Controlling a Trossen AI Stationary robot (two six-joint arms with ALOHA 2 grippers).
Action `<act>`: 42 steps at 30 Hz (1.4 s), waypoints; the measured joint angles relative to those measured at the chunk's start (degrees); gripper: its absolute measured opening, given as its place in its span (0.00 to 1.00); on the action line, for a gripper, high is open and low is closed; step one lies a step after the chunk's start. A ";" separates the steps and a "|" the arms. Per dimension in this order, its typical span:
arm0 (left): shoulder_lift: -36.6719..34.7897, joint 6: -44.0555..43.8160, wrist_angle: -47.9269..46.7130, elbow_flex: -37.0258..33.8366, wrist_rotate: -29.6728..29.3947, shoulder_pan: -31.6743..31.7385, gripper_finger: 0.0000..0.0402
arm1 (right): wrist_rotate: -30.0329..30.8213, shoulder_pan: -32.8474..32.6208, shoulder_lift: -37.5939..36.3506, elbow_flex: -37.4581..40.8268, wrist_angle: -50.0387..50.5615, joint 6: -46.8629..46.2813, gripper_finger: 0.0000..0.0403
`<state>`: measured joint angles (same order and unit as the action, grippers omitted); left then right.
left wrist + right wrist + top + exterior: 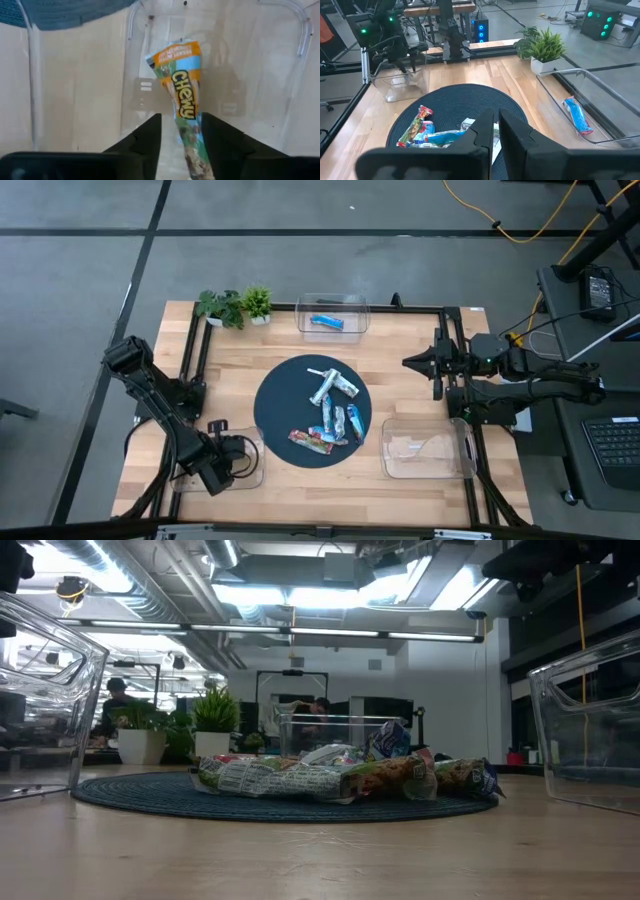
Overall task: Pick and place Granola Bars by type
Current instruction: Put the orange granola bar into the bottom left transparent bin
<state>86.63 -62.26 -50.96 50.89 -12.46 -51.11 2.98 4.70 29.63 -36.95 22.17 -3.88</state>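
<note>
Several granola bars (333, 418) lie heaped on a round dark blue mat (275, 405) at the table's middle: silver-white, blue and red-orange ones, also in the low view (320, 778) and right wrist view (427, 131). One blue bar (327, 322) lies in the clear far bin. My left gripper (222, 463) is over the clear near-left bin (250, 440), opening around an orange-and-green bar (181, 80). My right gripper (408, 363) hangs shut and empty right of the mat (496, 125). My left gripper (181, 131) has the orange-and-green bar between its two parted fingers, near the wrapper's green end (187, 125). The fingers come from above and lie along the bar. Its orange end (175, 54) points away over the bin floor; whether it touches the floor, I cannot tell.
A third clear bin (425, 448) stands at the near right. Two small potted plants (235, 305) sit at the far left corner. A black frame rail (400, 307) borders the table's far and side edges. Bare wood lies between mat and bins.
</note>
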 joint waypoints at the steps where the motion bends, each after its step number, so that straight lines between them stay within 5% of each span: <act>1: -0.08 0.00 -0.01 0.00 0.09 0.08 0.36 | 0.02 -0.01 0.00 0.00 0.00 -0.02 0.08; 19: -1.62 10.11 -13.37 12.20 -0.63 6.45 0.44 | 0.02 -0.01 0.00 0.00 0.00 -0.11 0.08; 30: -1.64 18.41 -23.14 23.33 -13.93 13.14 0.44 | -1.02 0.01 2.18 0.00 -0.09 -1.66 0.08; 42: -1.64 42.00 -6.91 25.29 -18.18 33.29 0.44 | -3.44 0.01 18.09 -10.70 9.31 9.84 0.26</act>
<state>84.99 -20.26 -57.87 76.18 -30.64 -17.82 -0.46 4.71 47.71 -47.65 31.49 5.96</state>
